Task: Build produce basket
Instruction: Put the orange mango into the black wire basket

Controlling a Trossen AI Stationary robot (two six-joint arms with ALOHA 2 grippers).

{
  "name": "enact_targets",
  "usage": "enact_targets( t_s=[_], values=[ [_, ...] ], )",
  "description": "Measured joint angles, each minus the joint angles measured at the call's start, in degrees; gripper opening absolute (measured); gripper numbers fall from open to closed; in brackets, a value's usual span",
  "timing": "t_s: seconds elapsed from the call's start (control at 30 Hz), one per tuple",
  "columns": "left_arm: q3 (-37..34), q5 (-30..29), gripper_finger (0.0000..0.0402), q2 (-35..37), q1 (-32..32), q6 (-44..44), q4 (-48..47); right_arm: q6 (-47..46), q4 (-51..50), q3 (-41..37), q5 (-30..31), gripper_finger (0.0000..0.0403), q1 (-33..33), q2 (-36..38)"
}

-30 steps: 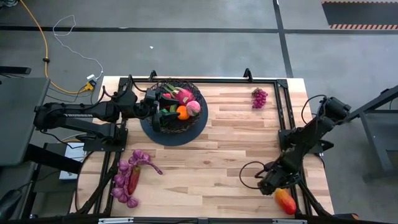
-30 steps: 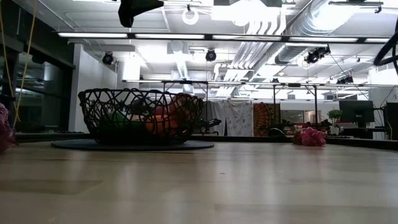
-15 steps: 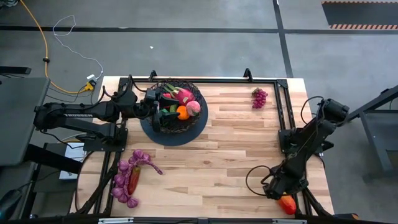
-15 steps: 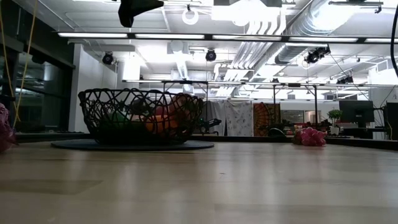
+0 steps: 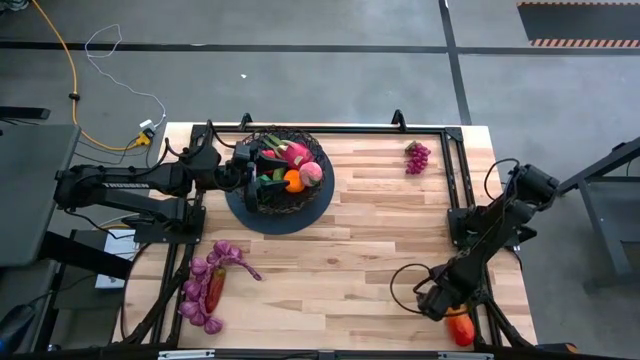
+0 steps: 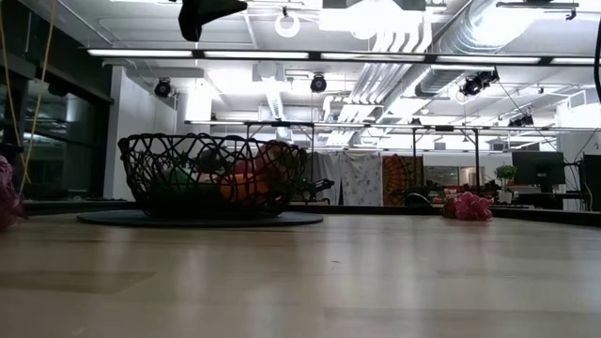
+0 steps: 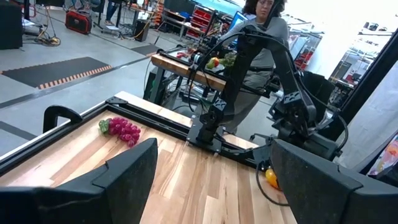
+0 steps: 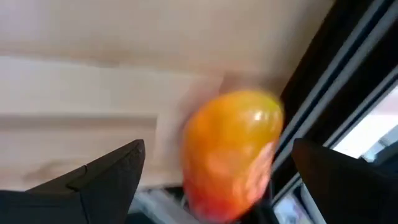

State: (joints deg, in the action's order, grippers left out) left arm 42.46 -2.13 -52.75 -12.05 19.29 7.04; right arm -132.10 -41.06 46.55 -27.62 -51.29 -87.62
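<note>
Mango (image 8: pixel 231 152) lies just ahead of our right gripper (image 5: pixel 447 303), fingers apart; we are reaching, and next must straddle it. Left gripper (image 5: pixel 252 172), also apart, hangs over the basket (image 5: pixel 318 152)

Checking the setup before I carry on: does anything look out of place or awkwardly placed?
Yes. The mango lies at the very near-right corner of the table, against the frame rail, where the open right gripper is reaching. The left gripper hangs open over the basket. Nothing looks spilled or damaged.
</note>
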Motion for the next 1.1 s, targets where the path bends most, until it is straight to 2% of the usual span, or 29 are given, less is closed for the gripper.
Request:
enact_targets(
  t_s=[0.33,0.57,0.9,1.0,1.1],
  values=[
    [0.0,-0.2,0.0303,0.0,0.0,-1.9,-0.4,-1.0,2.4,0.6,-5.4,0.0397,-0.9,-3.4],
    [0.0,-0.2,0.0303,0.0,0.0,-1.9,-0.4,-0.7,8.3,0.7,-5.5,0.0397,-1.0,-7.2],
    [0.0,-0.2,0.0303,0.0,0.0,-1.9,-0.6,0.6,8.5,0.6,-6.3,0.0395,-0.9,-9.3],
    [0.0,-0.2,0.0303,0.0,0.0,-1.9,-0.8,1.2,8.6,0.6,-6.2,0.0382,-0.9,-9.2],
    [0.0,-0.2,0.0303,0.0,0.0,-1.9,-0.8,1.6,8.4,0.6,-5.9,0.0351,-0.9,-8.9]
  ],
)
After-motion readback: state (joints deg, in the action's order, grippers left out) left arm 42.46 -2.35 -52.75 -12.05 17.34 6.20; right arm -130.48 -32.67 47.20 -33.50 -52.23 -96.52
